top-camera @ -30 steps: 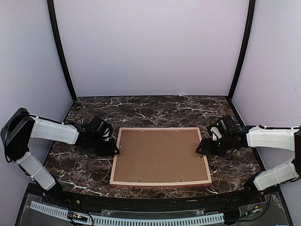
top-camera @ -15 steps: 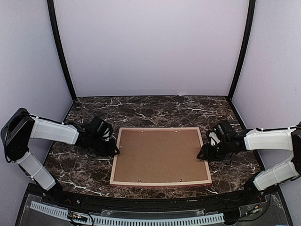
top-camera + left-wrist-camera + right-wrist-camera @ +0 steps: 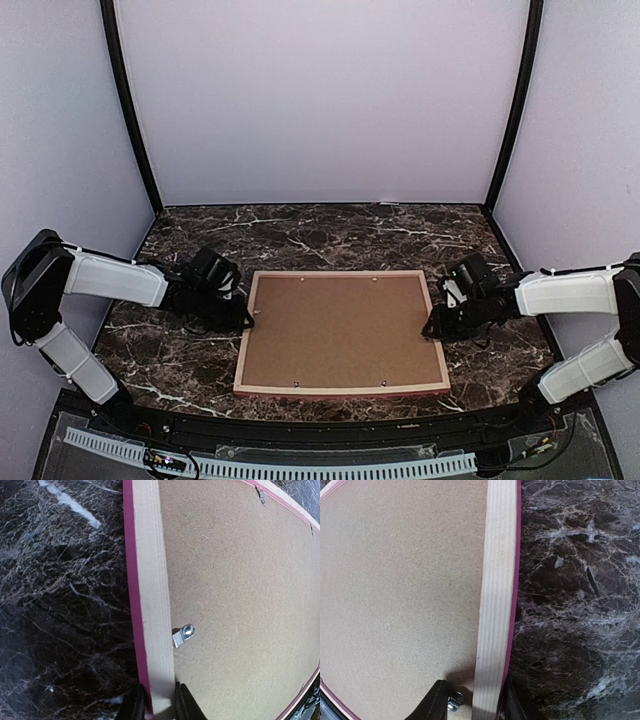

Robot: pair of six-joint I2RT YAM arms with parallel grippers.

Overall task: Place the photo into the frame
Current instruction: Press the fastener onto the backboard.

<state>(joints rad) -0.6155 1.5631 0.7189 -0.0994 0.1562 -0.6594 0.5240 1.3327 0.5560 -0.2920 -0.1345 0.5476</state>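
1. Flat and back-up on the dark marble table [image 3: 180,375], centred near the front edge: the frame [image 3: 341,388], pale wood rails with a pink outer edge.
2. Filling it, a brown backing board [image 3: 340,330], with small metal tabs [image 3: 296,381] along the rails.
3. At the left rail, the left gripper [image 3: 159,706]: pinching the rail, one finger against the pink outer edge, the other on the board side, one tab just beyond.
4. At the right rail, the right gripper [image 3: 472,702]: spread astride the rail, inner finger short of the wood, another tab in that gap.
5. Farther back, more marble, then a pale lilac wall [image 3: 320,100].
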